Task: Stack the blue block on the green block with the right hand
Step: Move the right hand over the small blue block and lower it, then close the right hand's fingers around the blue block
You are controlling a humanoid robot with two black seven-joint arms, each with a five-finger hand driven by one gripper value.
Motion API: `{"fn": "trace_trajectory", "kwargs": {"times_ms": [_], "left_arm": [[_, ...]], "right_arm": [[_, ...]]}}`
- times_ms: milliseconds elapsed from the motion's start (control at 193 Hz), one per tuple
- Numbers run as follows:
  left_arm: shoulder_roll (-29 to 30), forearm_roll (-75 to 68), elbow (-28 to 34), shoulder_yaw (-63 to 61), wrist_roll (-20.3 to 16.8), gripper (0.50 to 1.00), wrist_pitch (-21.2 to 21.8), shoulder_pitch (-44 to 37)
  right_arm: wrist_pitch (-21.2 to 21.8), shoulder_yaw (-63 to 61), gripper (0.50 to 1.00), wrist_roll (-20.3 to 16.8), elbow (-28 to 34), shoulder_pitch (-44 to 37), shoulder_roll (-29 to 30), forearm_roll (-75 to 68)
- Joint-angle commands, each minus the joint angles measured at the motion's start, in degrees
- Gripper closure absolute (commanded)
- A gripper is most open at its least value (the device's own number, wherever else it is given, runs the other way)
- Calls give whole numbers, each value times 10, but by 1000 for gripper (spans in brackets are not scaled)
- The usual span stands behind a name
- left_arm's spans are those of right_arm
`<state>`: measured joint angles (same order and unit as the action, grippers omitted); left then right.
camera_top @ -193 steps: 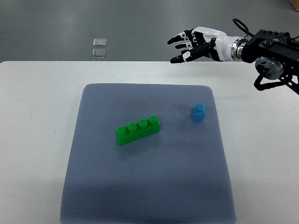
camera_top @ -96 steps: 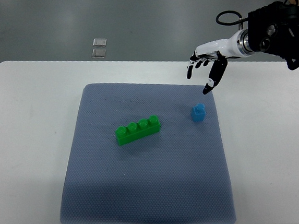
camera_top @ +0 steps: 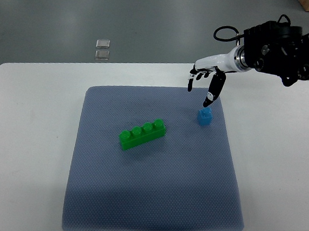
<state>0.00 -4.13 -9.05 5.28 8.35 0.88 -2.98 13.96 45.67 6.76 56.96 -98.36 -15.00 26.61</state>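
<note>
White surface (camera_top: 33,137), grey mat (camera_top: 152,202) for grip. Blue block (camera_top: 205,116) at mat's far right, free. Green block (camera_top: 142,134) mid-mat, studs up, ready as base. Right hand (camera_top: 206,79) above blue block, fingers (camera_top: 209,98) spread, pointing down, holding nothing; likely pre-grasp.

You have nothing to read here: no lettering, number, brand or sign shows on the green block (camera_top: 142,134), the blue block (camera_top: 205,116), the grey mat (camera_top: 152,202) or the table (camera_top: 28,137). The right hand (camera_top: 207,82) may carry small markings, but they are too small to make out.
</note>
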Motion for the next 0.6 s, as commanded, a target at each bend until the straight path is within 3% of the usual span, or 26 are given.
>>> {"fn": "trace_trajectory", "kwargs": {"times_ms": [0,597], "left_arm": [[0,0,0,0,0,500,0,0],[0,0,0,0,0,500,0,0]], "right_arm": [[-14,-2,576,0,-2,18,9,1],[-68,1,601,-14,-24,77,27,4]]}}
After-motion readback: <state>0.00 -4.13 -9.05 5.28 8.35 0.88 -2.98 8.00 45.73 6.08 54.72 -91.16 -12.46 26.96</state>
